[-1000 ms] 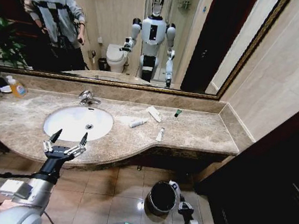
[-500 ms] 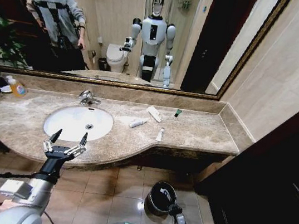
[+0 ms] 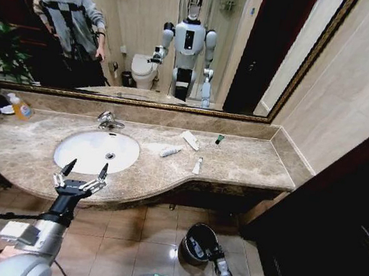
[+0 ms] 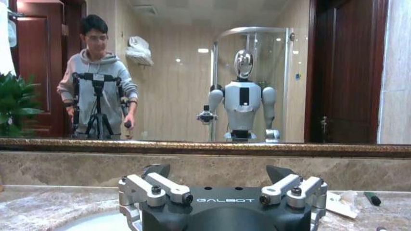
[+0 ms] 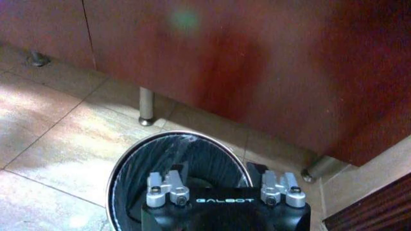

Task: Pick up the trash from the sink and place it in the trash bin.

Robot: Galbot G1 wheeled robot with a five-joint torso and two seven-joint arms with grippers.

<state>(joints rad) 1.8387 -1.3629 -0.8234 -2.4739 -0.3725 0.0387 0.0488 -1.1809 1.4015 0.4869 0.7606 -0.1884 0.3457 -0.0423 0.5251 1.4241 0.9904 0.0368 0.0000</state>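
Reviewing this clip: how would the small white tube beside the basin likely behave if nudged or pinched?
The white tube lies flat on smooth marble, so it probably slides or rolls easily. It looks small, likely light. Thin profile may make pinching tricky.

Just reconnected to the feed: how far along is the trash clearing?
Partly done: a pale piece lies inside the trash bin, and the sink basin looks clear. In hand: the right gripper hangs open over the bin's mouth, holding nothing; the left gripper hovers open at the counter's front edge below the sink. Left: a white tube, a second tube, a flat white packet and a green-capped piece lie on the counter.
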